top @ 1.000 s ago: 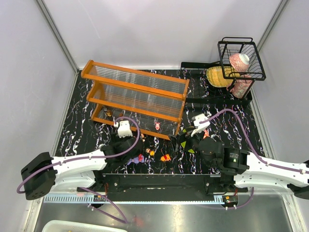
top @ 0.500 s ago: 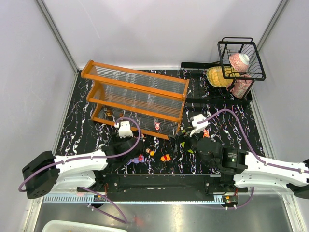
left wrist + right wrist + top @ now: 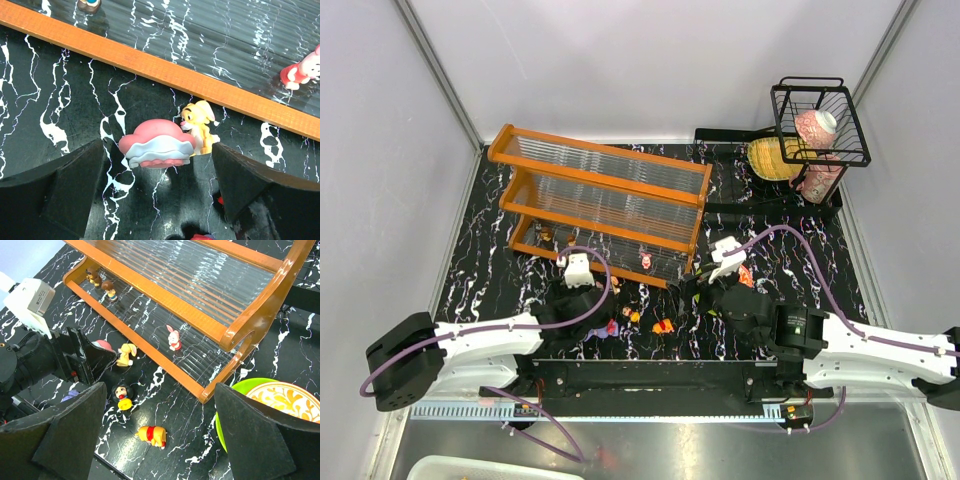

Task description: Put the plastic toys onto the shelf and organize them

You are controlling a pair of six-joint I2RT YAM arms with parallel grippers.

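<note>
Plastic toys [image 3: 663, 326]: found mostly loose on the counter [image 3: 60, 115] before the shelf, a few already on its lower tier. Nearest, caught the left end effector [image 3: 157, 172] spread wide and empty, straddling a pink shell-shaped toy [image 3: 156, 145] without touching it, with a yellow rabbit [image 3: 199, 127] right against that toy. Judged this a pick just short of closing; called next for a pinch on the shell alone, then a lift over the orange rail. Noted the right end effector [image 3: 160, 405] equally wide, holding nothing, near a lying orange bear [image 3: 151, 435]. Got the shell-and-rabbit contact only from the left wrist; got the bear, a green plate [image 3: 242, 385] and the whole shelf [image 3: 272, 295] only from the right wrist and top views.
</note>
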